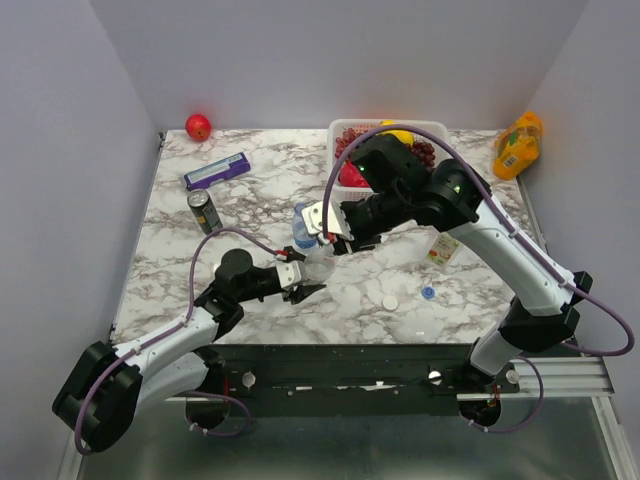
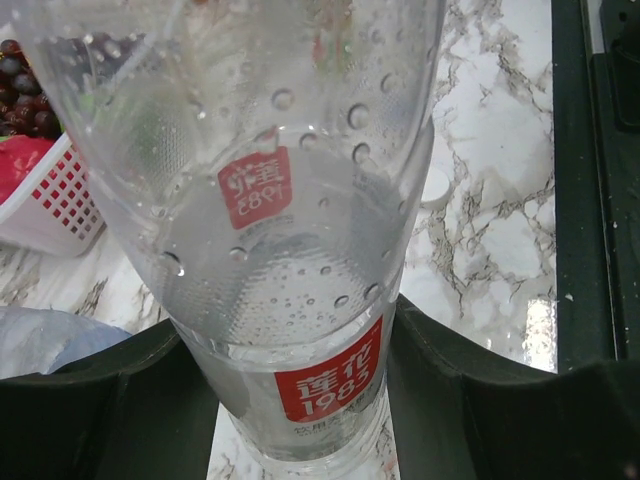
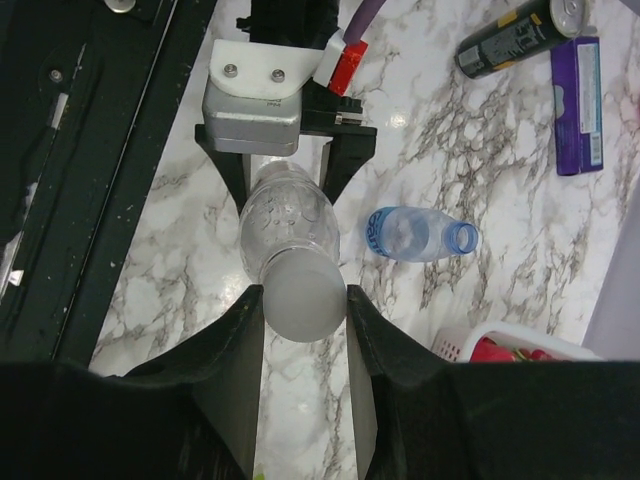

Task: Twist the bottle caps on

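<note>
Left hand (image 3: 288,180) tight around clear bottle (image 3: 285,222), right hand (image 3: 303,312) tight on its cap (image 3: 301,288).

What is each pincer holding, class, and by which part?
The left pincer grips the clear bottle round its body. The right pincer is closed on the white cap at the bottle's top, pinching its sides.
</note>
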Controlling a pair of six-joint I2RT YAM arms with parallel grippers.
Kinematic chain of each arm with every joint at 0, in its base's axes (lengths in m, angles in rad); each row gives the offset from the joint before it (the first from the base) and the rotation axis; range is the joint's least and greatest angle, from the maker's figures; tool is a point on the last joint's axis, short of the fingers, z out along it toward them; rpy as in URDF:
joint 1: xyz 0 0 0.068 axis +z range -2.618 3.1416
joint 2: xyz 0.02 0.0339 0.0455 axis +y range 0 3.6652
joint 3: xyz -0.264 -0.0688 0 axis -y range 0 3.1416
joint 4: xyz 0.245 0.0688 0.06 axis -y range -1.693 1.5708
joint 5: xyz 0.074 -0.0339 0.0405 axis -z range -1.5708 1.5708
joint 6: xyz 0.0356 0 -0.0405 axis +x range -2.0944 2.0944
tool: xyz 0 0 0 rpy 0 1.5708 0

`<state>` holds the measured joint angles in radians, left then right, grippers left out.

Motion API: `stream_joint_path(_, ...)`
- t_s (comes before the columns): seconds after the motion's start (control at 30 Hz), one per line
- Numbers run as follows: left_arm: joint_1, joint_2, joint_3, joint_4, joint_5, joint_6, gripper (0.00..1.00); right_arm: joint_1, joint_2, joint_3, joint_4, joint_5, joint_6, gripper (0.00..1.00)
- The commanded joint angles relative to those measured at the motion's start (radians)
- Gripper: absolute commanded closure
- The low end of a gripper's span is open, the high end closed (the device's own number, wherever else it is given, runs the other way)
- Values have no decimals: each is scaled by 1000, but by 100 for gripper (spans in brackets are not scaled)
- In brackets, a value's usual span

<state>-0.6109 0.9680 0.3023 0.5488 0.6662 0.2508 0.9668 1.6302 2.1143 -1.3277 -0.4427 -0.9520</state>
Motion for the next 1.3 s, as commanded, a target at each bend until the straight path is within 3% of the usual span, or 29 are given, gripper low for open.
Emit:
stream_joint_path(0.0,-7,0,-14,80,-43,50,100,7,-29,-48,-197,10,1,68)
stream_joint_path(0.77,-49,-46,-45,86,-42,119,100,7,-24,-106,-103,94,35,66)
stream_joint_path(1.07,-55,-46,-37,89,-60,56,100,7,-39,-131,-41,139,61,66)
stream_joint_path(1.27,-55,-38,-35,74,-77,60,100,9,-35,-99,-123,35,35,65)
